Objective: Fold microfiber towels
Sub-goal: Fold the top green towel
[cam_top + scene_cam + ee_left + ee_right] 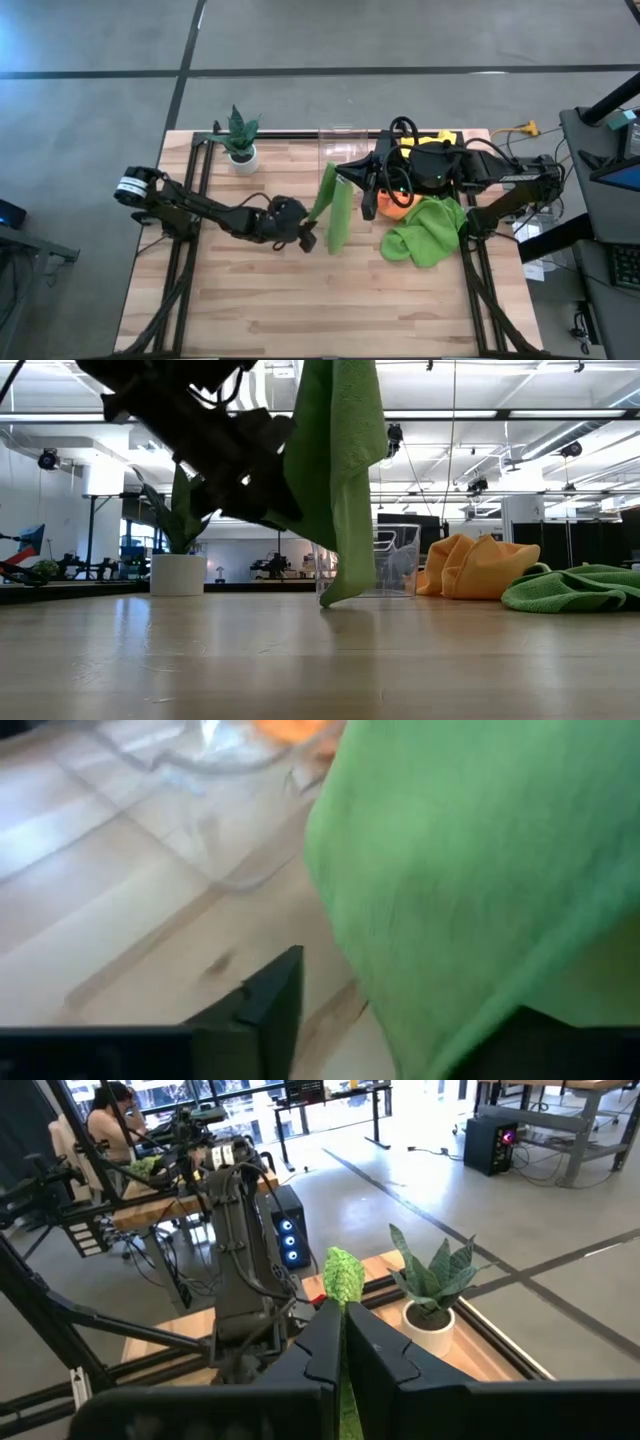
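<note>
Over the middle of your table [250, 310], a lime green towel [336, 208] hangs in the air, stretched between your two grippers. From above it reads as a long narrow strip running from the right gripper [352, 172] down toward the left gripper [308, 236]. At table height you see it drape in a tall fold, with its lowest corner touching or just above the wood.

Your right gripper has its fingers pressed together on the towel's top edge; in its wrist view the green cloth pokes up from between the two dark fingers [320, 1342]. Your left gripper sits at the towel's lower end. Its wrist view shows one dark finger [262, 1010] beside a wall of green cloth, and you cannot tell from that whether the fingers are pinching the towel or only lying against it.

To the right of the hanging towel, a second lime green towel [425, 232] lies crumpled on the table. An orange towel [395, 208] is bunched just behind it, touching it, and partly under the right arm. A bit of yellow towel [442, 137] shows at the back edge, behind that arm.

A clear plastic bin [392, 560] stands near the back of the table, between the hanging towel and the orange one. A small potted plant [241, 138] stands at the back left.
</note>
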Motion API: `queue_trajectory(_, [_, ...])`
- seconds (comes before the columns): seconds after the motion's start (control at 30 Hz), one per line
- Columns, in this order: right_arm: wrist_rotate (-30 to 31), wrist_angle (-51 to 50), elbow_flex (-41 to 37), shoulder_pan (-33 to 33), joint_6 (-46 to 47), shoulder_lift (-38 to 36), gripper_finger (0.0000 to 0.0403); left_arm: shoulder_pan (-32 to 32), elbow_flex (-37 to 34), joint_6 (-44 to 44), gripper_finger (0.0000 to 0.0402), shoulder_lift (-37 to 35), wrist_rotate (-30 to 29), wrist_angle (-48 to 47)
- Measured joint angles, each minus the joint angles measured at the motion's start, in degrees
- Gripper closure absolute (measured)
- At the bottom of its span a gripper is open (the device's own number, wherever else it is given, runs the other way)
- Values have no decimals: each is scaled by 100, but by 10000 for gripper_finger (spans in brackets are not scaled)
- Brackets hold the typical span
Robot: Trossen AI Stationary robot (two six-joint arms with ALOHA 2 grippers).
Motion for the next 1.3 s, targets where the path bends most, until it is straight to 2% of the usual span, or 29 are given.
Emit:
queue_trajectory(0.13, [-64, -86, 0, 0, -104, -23, 394, 0, 0, 371, 373, -211, 323, -163])
queue_trajectory(0.2, [-120, -304, 2, 0, -116, -66, 394, -11, 0, 573, 390, -431, 396, -268])
queue_trajectory(0.4, [-199, -1209, 2, 19, -119, -265, 394, -15, -1, 673, 400, -1484, 429, -1358])
queue_trajectory(0.57, [-214, -1445, 2, 52, -126, -467, 394, -11, -2, 1158, 401, -2486, 879, -2170])
queue_trajectory(0.87, [-32, -1454, 4, 389, -175, -890, 394, -15, 0, 1161, 401, -3911, 1492, -2627])
queue_trajectory(1.07, [644, -1456, 4, 781, -66, -1013, 394, -27, 176, 1153, 402, -4215, 2441, -2633])
queue_trajectory(1.3, [924, -1487, 4, 1397, 461, -971, 394, -239, 797, 869, 402, -3745, 4093, -2668])
